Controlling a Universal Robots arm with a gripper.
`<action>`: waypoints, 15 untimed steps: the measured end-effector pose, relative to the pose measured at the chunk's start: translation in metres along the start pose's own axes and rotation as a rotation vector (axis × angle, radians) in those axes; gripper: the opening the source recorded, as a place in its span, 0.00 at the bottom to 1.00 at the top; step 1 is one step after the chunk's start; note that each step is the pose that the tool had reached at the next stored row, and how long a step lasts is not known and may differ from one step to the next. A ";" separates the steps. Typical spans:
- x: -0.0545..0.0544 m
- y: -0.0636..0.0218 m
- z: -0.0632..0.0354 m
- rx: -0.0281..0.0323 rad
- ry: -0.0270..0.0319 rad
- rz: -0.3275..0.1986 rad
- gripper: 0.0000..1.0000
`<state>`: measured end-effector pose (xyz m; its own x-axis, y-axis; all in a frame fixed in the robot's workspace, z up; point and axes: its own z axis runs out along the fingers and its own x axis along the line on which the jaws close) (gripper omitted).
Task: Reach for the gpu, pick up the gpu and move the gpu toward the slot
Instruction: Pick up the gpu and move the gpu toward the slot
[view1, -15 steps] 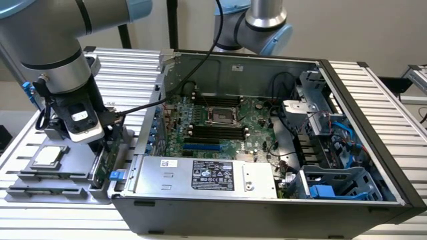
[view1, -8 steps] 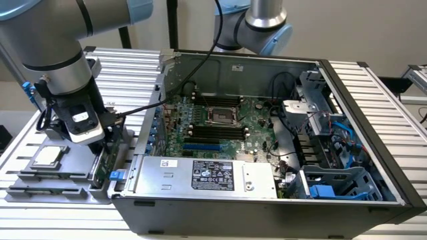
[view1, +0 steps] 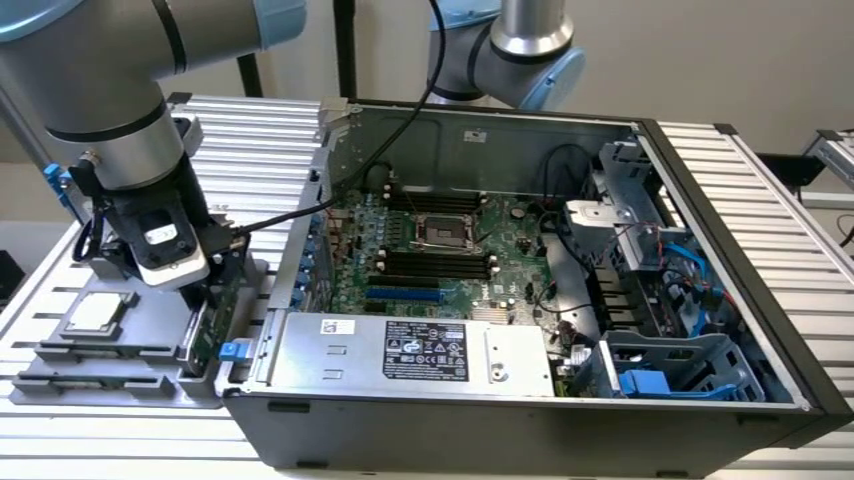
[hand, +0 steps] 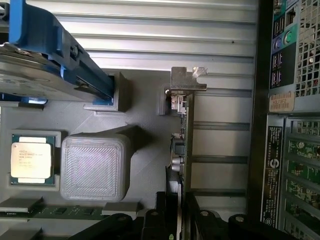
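Wrist view gave us the gpu (hand: 186, 150) edge-on: a thin green card standing upright on its long edge in a groove of the grey fixture tray (hand: 145, 125), with its silver bracket (hand: 187, 80) at the end away from the gripper (hand: 184, 220). The gripper sat over the card's other end, the board's edge running into it. We could not tell whether it was clamped on the card or merely astride it. In the exterior view the arm hung low over the tray, which lay just beside the open computer case (view1: 534, 410), on the exterior view's left. The card sat in its holder, not lifted, and well apart from the blue slot (view1: 404, 296) on the motherboard (view1: 454, 240) inside the case. On the same tray lay a square silver chip (hand: 31, 157) and a hard drive with blue rails (hand: 45, 65), both apart from the card. We judged the card light and stiff, yet fragile. Its flat faces carried small parts, so a hold belonged across the bare board near its upper edge. A pinch that narrow could let the card swing, and we reckoned a skewed pull might jam it in the groove.
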<state>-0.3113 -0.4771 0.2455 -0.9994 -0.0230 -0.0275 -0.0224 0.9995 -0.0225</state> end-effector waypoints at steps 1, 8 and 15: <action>0.000 0.0000 0.0001 -0.0001 -0.0001 0.000 0.26; 0.000 0.0001 -0.0012 -0.0006 0.0008 0.000 0.26; -0.002 -0.0004 -0.0171 -0.0006 0.0208 0.000 0.26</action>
<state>-0.3097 -0.4771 0.2627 -0.9997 -0.0230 -0.0066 -0.0228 0.9995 -0.0219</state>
